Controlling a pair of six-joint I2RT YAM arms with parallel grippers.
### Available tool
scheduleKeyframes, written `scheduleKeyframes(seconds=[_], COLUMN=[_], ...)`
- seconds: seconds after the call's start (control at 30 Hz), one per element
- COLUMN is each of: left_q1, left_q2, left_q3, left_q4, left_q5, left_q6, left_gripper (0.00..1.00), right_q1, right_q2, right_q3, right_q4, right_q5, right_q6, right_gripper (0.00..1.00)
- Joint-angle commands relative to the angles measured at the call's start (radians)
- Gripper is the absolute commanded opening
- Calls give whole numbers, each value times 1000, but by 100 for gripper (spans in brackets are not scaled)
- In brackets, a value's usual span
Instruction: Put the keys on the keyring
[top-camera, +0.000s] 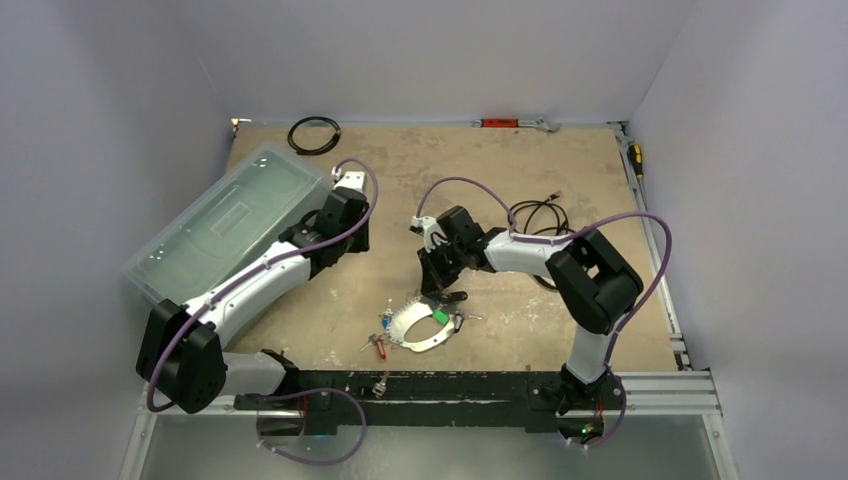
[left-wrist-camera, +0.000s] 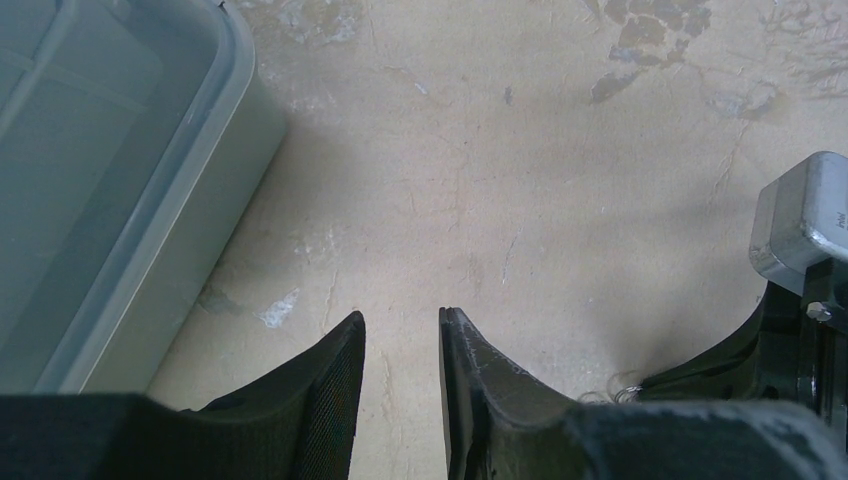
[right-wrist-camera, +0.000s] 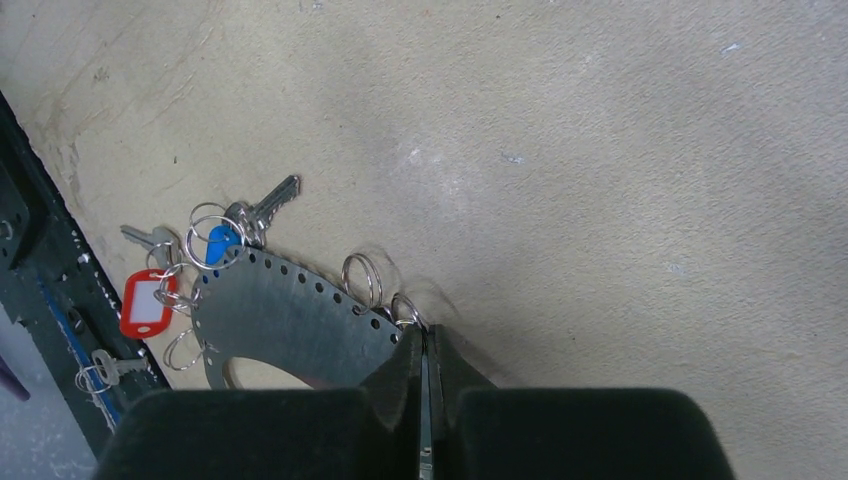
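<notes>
The right pincer (right-wrist-camera: 427, 335) is closed tight, its tips touching the edge of the flat silvery keyring (right-wrist-camera: 290, 320), which lies on the counter (right-wrist-camera: 600, 150). Tagged keys (right-wrist-camera: 265, 208) cluster at its other end. The left pincer (left-wrist-camera: 402, 320) hangs part-open and empty beside a clear box (left-wrist-camera: 90, 150).

The keyring (top-camera: 410, 326) lies at the front of the worktop (top-camera: 480, 170), keys (top-camera: 381, 345) at its left, a box (top-camera: 225, 220) far left.

Cannot count the keys (top-camera: 380, 343) from above — too small. Cannot follow the keyring (right-wrist-camera: 290, 320) behind the closed right end effector (right-wrist-camera: 427, 335) or below the wrist view's lower edge — nor tell of anything pinched there. Loses the plastic bin (left-wrist-camera: 100, 150) off the left wrist view's left edge.
</notes>
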Motion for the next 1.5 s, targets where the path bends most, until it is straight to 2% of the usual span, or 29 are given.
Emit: scheduleKeyframes(seconds=[0.0, 0.1, 0.23, 0.6, 0.73, 0.9, 0.97, 1.17, 1.47], left_q1=[12, 11, 11, 11, 12, 11, 11, 10, 6], left_q2=[-10, -32, -107, -431, -462, -427, -406, -354, -289], left_q3=[-10, -11, -39, -251, -276, -258, -248, -239, -249], left_q4=[37, 48, 117, 544, 607, 587, 591, 648, 722], left_q5=[11, 30, 145, 569, 739, 893, 946, 1105, 1211], left_q6=[12, 34, 108, 308, 365, 405, 400, 341, 316], left_gripper=[32, 31, 32, 46, 55, 73, 77, 76, 66], right_q1=[-4, -4, -4, 15, 34, 46, 51, 61, 67], right_q2=[-12, -71, -186, -523, -644, -731, -752, -803, -855], right_q3=[17, -1, -43, -205, -263, -275, -276, -286, -268], right_q4=[27, 64, 120, 297, 377, 380, 378, 390, 377], right_q5=[-7, 7, 51, 116, 126, 124, 132, 133, 76], right_q6=[-13, -9, -26, -108, -124, -166, -169, -173, -179], right_gripper=[0, 0, 0, 0, 0, 0, 0, 0, 0])
